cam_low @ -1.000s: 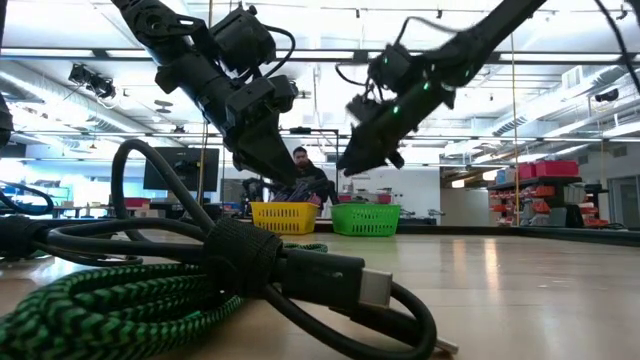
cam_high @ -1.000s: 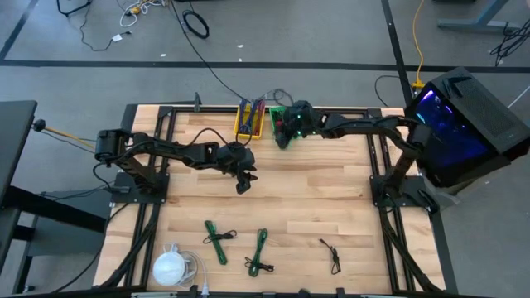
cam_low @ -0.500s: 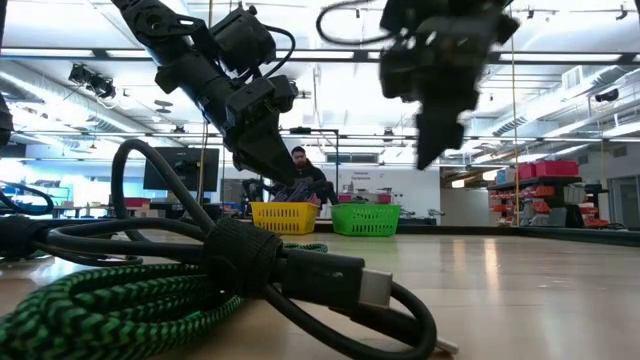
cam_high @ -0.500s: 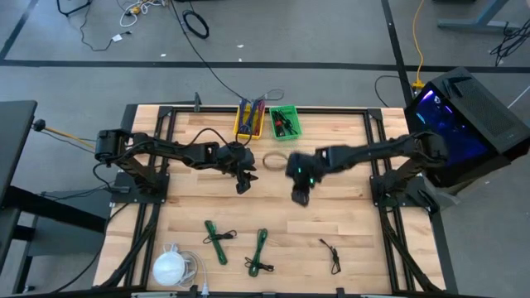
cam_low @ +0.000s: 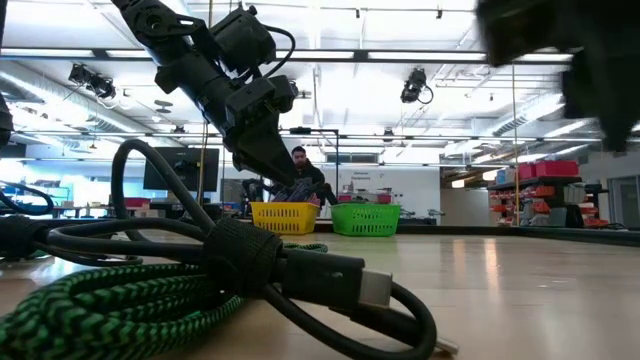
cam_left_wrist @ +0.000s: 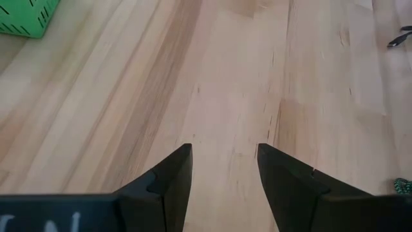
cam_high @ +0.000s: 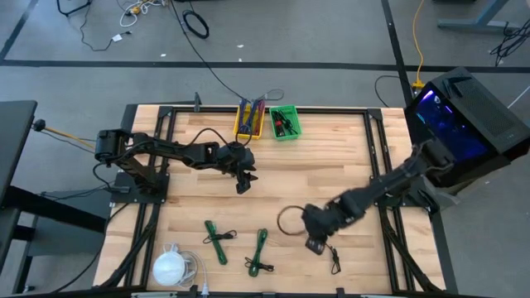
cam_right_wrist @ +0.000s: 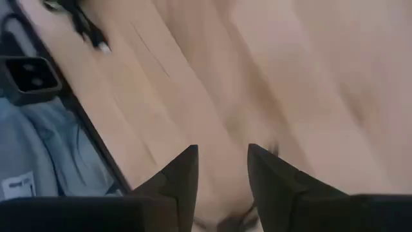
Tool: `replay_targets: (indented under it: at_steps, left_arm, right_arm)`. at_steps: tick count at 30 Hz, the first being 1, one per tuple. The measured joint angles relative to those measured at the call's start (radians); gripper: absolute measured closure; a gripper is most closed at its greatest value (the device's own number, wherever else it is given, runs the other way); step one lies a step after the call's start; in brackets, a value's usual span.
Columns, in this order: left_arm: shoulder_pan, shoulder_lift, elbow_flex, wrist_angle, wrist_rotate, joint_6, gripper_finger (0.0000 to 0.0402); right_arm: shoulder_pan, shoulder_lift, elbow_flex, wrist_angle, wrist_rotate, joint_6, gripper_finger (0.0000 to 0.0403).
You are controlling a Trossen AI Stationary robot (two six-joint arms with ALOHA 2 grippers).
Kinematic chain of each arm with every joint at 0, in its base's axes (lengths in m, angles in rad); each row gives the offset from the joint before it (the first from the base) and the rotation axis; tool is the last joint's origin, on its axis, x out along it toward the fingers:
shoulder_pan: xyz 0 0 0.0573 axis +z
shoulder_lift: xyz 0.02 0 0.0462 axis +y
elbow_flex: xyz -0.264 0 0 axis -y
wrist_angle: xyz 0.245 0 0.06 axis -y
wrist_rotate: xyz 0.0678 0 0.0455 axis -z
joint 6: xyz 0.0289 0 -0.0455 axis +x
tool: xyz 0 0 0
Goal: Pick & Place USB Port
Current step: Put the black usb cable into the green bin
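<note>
So: wooden table [cam_high: 348, 165], both arms over it. Left arm reaches in from its side, left gripper [cam_high: 242, 185] hovering mid-table, fingers spread, nothing between them. Right arm stretches to the near edge, right gripper [cam_high: 315, 244] low over the wood, fingers apart and empty, just beside a small black USB cable [cam_high: 333, 257]. Yellow bin [cam_high: 248, 122] and green bin [cam_high: 285, 122] stand side by side at the far edge. Two green braided cables [cam_high: 217, 241] lie near the front, left of the right gripper; white round object [cam_high: 169, 268] at the front-left corner.
</note>
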Motion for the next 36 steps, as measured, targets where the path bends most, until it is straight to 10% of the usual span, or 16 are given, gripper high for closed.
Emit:
replay_targets:
  at_steps: [14,36]
  left_arm:
    - [0.000,0.000,0.000,0.000,0.000,-0.007,0.0220]
    - [-0.005,0.000,0.000,0.005,0.000,-0.040,0.0220]
  right_arm:
    - [0.285,0.011,0.000,-0.096,0.070,0.670,0.0268]
    - [0.340,0.238,0.002,-0.018,0.096,0.731,0.0268]
